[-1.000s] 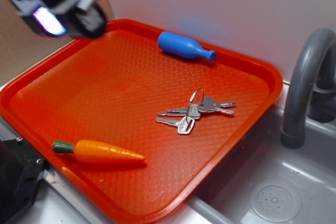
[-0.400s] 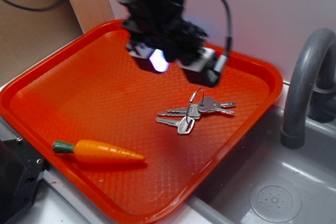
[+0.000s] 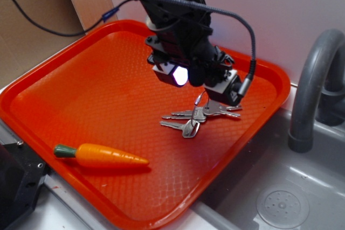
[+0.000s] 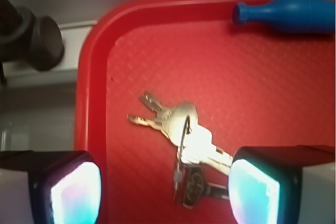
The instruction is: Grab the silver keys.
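The silver keys (image 3: 198, 115) lie flat on the orange tray (image 3: 102, 95), right of its middle, their wire ring standing up. My gripper (image 3: 204, 82) hangs just above and behind them, open, with nothing between its fingers. In the wrist view the keys (image 4: 185, 145) lie between and slightly ahead of the two glowing fingertip pads (image 4: 76, 192), closer to the right pad (image 4: 253, 190). The gripper (image 4: 165, 192) is apart from the keys.
A toy carrot (image 3: 102, 155) lies near the tray's front left rim. A blue bottle (image 4: 289, 13) lies at the tray's back edge, hidden behind the arm in the exterior view. A grey faucet (image 3: 318, 87) and sink (image 3: 280, 197) sit to the right. Cardboard (image 3: 32, 25) stands at the back left.
The arm has swung from the back left corner across the tray to the right and come down over the keys. The keys, carrot and tray have not moved.
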Controlling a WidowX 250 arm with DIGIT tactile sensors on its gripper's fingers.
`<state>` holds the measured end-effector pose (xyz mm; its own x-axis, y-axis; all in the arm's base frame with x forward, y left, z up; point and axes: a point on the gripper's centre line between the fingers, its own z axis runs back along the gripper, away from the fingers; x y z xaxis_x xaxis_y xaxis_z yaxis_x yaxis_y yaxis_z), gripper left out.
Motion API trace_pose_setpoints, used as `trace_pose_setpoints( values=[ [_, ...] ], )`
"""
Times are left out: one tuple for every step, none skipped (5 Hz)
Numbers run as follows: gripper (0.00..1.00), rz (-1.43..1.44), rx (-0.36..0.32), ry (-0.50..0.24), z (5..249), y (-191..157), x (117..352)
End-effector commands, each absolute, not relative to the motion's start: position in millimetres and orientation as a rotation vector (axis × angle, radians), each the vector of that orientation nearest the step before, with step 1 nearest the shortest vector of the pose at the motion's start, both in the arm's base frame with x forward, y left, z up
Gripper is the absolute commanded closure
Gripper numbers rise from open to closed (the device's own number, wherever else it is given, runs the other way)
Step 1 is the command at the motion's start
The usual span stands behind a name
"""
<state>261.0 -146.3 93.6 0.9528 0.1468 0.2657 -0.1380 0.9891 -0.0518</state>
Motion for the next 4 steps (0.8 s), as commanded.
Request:
trace_pose_setpoints(
  values=[
    [0.0,0.129,-0.035,-0.259,79.5,-147.3,273.8],
    [1.0,0.052,-0.013,-0.217,57.0,-160.6,269.4],
    [1.0,0.058,-0.031,-0.214,61.7,-157.4,264.1],
    [1.0,0.08,-0.049,-0.22,72.4,-153.0,270.5]
  ],
)
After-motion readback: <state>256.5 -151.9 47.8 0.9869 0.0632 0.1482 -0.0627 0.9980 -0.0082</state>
